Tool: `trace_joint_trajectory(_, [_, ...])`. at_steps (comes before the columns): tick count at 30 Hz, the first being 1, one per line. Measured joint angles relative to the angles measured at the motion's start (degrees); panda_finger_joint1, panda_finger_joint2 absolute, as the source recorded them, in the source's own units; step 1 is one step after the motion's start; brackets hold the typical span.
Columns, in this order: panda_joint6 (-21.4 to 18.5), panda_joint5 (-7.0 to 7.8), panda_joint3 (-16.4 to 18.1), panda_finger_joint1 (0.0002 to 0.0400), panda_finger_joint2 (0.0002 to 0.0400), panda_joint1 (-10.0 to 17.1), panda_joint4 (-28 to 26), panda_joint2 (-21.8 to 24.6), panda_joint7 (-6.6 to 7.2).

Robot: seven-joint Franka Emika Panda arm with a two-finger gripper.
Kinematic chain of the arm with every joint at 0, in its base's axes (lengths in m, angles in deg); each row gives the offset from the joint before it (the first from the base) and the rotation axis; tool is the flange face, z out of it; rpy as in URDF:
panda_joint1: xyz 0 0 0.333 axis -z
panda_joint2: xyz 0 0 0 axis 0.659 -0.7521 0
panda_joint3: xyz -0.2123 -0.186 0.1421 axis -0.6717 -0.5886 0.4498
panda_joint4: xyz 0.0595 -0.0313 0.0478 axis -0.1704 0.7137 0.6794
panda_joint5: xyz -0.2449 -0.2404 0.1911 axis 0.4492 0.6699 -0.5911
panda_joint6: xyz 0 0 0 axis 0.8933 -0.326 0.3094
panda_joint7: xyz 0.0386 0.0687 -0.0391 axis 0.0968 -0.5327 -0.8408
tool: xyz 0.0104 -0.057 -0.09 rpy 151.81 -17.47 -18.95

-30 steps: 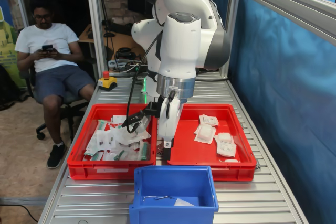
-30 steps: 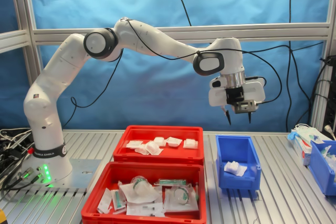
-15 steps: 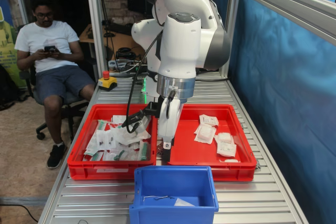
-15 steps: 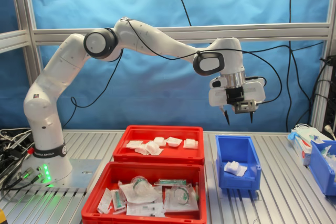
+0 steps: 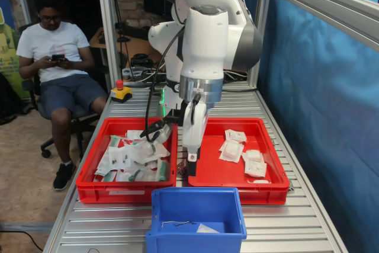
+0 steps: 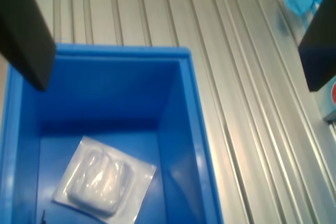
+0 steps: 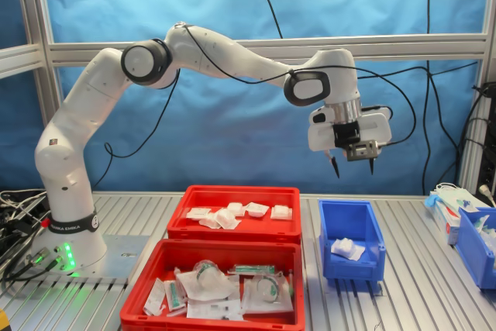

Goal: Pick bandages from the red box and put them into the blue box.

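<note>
Blue box (image 7: 350, 239) stands on the ribbed metal worktop (image 7: 418, 269), just beside the two red trays; in the wrist view it holds one bandage (image 6: 102, 178) lying flat on the floor of the bin, a square clear-white sealed packet with a raised padded centre; in the second exterior view white packet material shows in the same bin (image 7: 346, 249).

Red box (image 7: 232, 225), the farther tray in the second exterior view, holds only plain white square packets, the bandages (image 7: 236, 213), loosely scattered, some overlapping; in the first exterior view this tray (image 5: 269, 191) is on the first exterior view's right, packets (image 5: 233, 150) spread over its middle and right, left side bare.

Second red tray (image 7: 139, 300) is heaped with crinkly clear wrappers (image 7: 221, 284) bearing green marks.

Tool (image 7: 353, 166) hangs well above the blue box, fingers spread wide, nothing between them; in the wrist view the two dark fingers (image 6: 23, 24) sit at opposite edges of the picture.

Writing on the arm base (image 7: 66, 226) reads "FRANKA EMIKA"; another blue bin (image 7: 477, 247) stands at the second exterior view's right edge; a seated person (image 5: 56, 63) is behind in the first exterior view.
</note>
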Motion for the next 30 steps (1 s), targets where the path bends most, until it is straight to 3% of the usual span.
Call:
trace_joint_trajectory(17, [0.00, 0.00, 4.45, 0.0400, 0.0400, 0.63, 0.00, 4.61, 0.00])
trace_joint_trajectory(24, [0.00, 0.07, 9.83, 0.0400, 0.0400, 2.37, -0.09, 5.92, 0.00])
trace_joint_trajectory(30, [0.00, 1.54, 13.67, 0.0400, 0.0400, 4.38, -0.15, 6.17, 0.00])
